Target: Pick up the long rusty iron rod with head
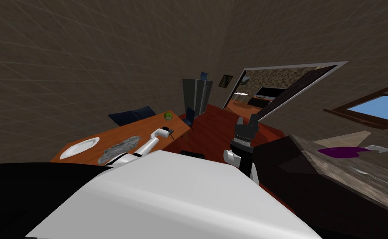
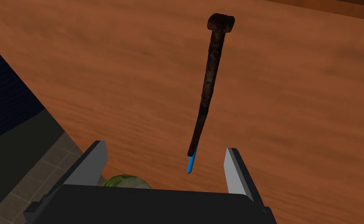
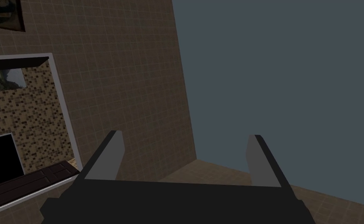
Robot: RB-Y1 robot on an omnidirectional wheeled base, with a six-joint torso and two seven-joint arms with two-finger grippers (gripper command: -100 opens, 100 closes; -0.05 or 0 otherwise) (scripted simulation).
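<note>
L end effector [image 2: 165,153] released, fingers wide apart, over orange-brown wooden tabletop [image 2: 301,116]. Long rusty dark-brown iron rod w/ blunt head [image 2: 210,77] lies on tabletop, thin end pointing in betw. the fingers, not touched. Small blue pen-like tip [image 2: 191,164] sticks out at rod's thin end. Round green obj [image 2: 126,181] just beside end effector body. R end effector [image 3: 185,142] held up, also released.

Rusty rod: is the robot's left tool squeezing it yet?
No, the left tool stands open, and the rusty rod lies loose on the wooden table in front of it.
</note>
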